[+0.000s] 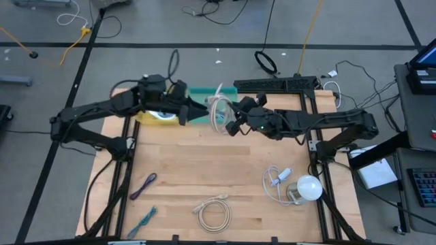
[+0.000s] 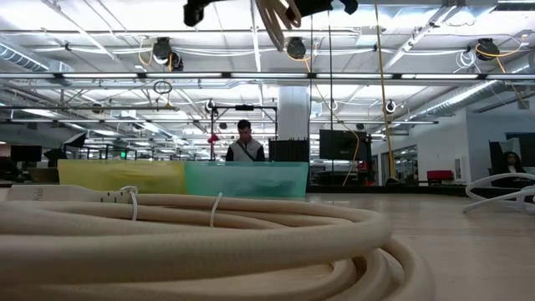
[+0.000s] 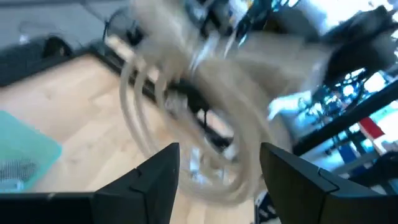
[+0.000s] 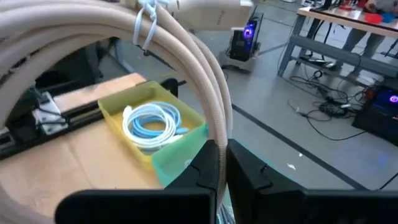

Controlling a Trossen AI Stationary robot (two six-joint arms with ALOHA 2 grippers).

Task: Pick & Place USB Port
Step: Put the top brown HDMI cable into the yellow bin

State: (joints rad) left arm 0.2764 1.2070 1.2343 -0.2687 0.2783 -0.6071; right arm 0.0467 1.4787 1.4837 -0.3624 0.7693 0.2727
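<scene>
A coiled beige cable (image 1: 219, 109), tied with a white band (image 4: 144, 25), hangs in the air over the near edge of the teal bin (image 1: 199, 95). My right gripper (image 1: 230, 122) is shut on it. My left gripper (image 1: 201, 113) is open and comes from the table's left. Its fingers (image 3: 155, 180) stand on either side of the coil's blurred lower loops (image 3: 217, 180). A yellow bin (image 4: 155, 127) beside the teal one holds a light-blue coiled cable (image 4: 152, 124). My right gripper pinches several loops of the beige coil (image 4: 217, 127) between its two fingers (image 4: 249, 168), which lie across the strands. It comes from the table's right, about level. The coil is lifted clear and stands upright beyond the fingertips. Whether my left gripper touches the coil, I cannot tell.
Near the table's front edge lie a second beige coil (image 1: 214, 212), a purple cable (image 1: 143, 185) and a teal cable (image 1: 144, 219). A white cable with a blocky white plug (image 1: 303, 188) lies at the near right. A person stands in the room behind (image 2: 244, 142).
</scene>
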